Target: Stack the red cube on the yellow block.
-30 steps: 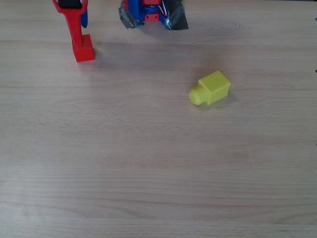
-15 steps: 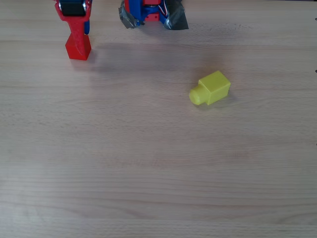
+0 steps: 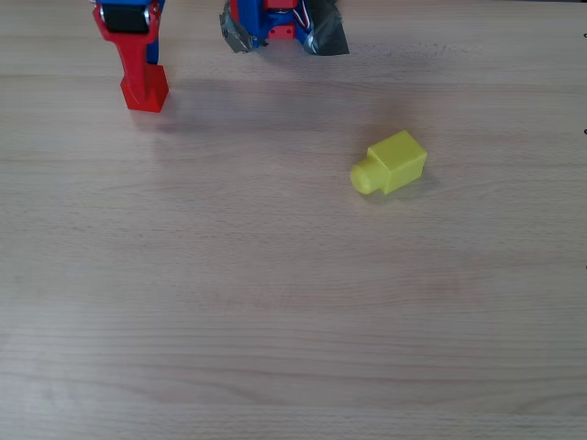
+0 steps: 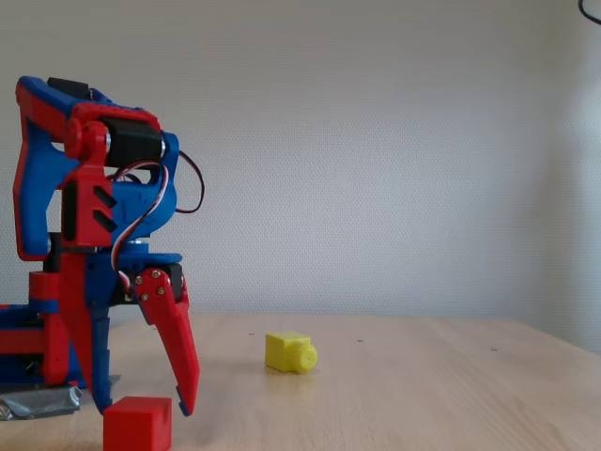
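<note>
The red cube (image 3: 147, 94) is at the table's far left in the overhead view, at the tip of my red-and-blue gripper (image 3: 144, 84). In the fixed view the cube (image 4: 137, 425) is at the gap between the two fingertips of the gripper (image 4: 141, 410), which is part open. Its underside is cut off by the picture's edge, so I cannot tell whether it rests on the table. The yellow block (image 3: 398, 160) lies on its side well to the right, apart from the arm, its round stub pointing left and toward the front. The fixed view shows the block (image 4: 287, 350) beyond the gripper.
My arm's base (image 3: 275, 26) is fixed with grey tape (image 4: 38, 400) at the back edge of the wooden table (image 3: 275, 321). A pale wall (image 4: 394, 141) stands behind the table in the fixed view.
The gripper swung more upright, and the red cube shifted a little left and back and turned slightly with it. The yellow block stayed put.
</note>
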Robot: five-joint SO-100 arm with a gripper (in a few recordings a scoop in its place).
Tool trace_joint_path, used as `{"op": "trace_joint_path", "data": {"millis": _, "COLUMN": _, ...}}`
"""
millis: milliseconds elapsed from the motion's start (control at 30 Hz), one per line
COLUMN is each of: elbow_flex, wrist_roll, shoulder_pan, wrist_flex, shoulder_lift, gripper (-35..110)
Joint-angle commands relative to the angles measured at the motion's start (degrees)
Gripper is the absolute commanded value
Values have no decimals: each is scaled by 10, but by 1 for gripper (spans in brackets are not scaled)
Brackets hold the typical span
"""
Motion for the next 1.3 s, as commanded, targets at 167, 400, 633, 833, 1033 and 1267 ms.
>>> {"op": "trace_joint_path", "data": {"millis": 167, "elbow_flex": 4, "wrist_roll": 5, "shoulder_pan": 25, "wrist_flex": -5, "shoulder_lift": 5, "gripper": 14}}
{"op": "trace_joint_path", "data": {"millis": 400, "elbow_flex": 9, "wrist_roll": 20, "shoulder_pan": 19, "wrist_flex": -9, "shoulder_lift": 6, "gripper": 9}}
{"op": "trace_joint_path", "data": {"millis": 633, "elbow_flex": -24, "wrist_roll": 71, "shoulder_pan": -26, "wrist_flex": 18, "shoulder_lift": 73, "gripper": 10}}
{"op": "trace_joint_path", "data": {"millis": 833, "elbow_flex": -90, "wrist_roll": 166, "shoulder_pan": -132, "wrist_flex": 55, "shoulder_lift": 128, "gripper": 10}}
{"op": "trace_joint_path", "data": {"millis": 1033, "elbow_flex": -170, "wrist_roll": 260, "shoulder_pan": -263, "wrist_flex": 107, "shoulder_lift": 137, "gripper": 10}}
{"op": "trace_joint_path", "data": {"millis": 1267, "elbow_flex": -199, "wrist_roll": 342, "shoulder_pan": -398, "wrist_flex": 148, "shoulder_lift": 149, "gripper": 10}}
